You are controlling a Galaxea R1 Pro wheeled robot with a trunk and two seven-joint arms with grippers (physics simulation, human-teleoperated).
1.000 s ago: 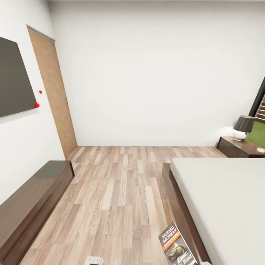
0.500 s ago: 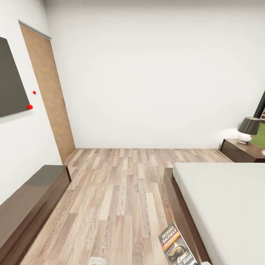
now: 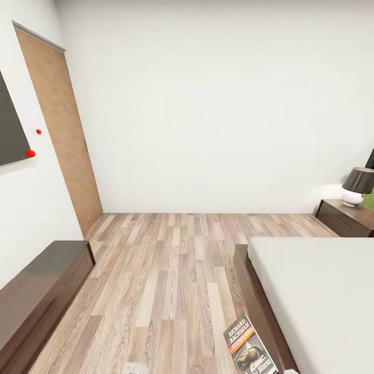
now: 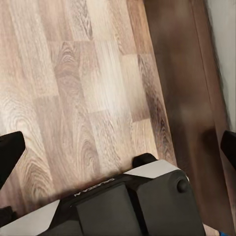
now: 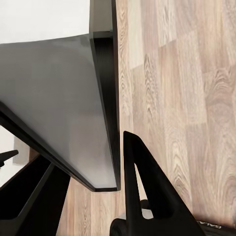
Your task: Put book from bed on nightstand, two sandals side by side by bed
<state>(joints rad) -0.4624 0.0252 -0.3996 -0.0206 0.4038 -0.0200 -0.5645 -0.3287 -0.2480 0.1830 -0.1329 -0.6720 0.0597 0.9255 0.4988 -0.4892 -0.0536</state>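
In the head view we look across the brown wood-plank floor (image 3: 166,270) toward a plain white wall. At the bottom edge, right of centre, stands the thin dark paperback book with white lettering and an orange band (image 3: 248,347), raised off the floor and tilted. The large low bed with its pale grey-white mattress (image 3: 322,296) and dark wooden frame fills the lower right. At the right edge, past the bed, sits the small dark brown wooden nightstand (image 3: 347,217) with a white-based, dark-shaded lamp (image 3: 357,186) on it. A long dark brown dresser (image 3: 36,291) runs along the lower left, and a tan door (image 3: 59,130) stands upper left.

In the left wrist view we see floor planks and, at the right of the frame, a strip of dark wood; the left gripper (image 4: 118,157) has its fingertips far apart at both side edges, spread with nothing between them.

In the right wrist view the right gripper (image 5: 73,167) is clamped on the book, seen as a grey slab between the dark fingers, above the floor.

We judge the carrying step is in hand: the book is lifted off the bed and travelling. The next move calls for driving along the bed to the nightstand, then lowering the book flat onto free surface beside the lamp.
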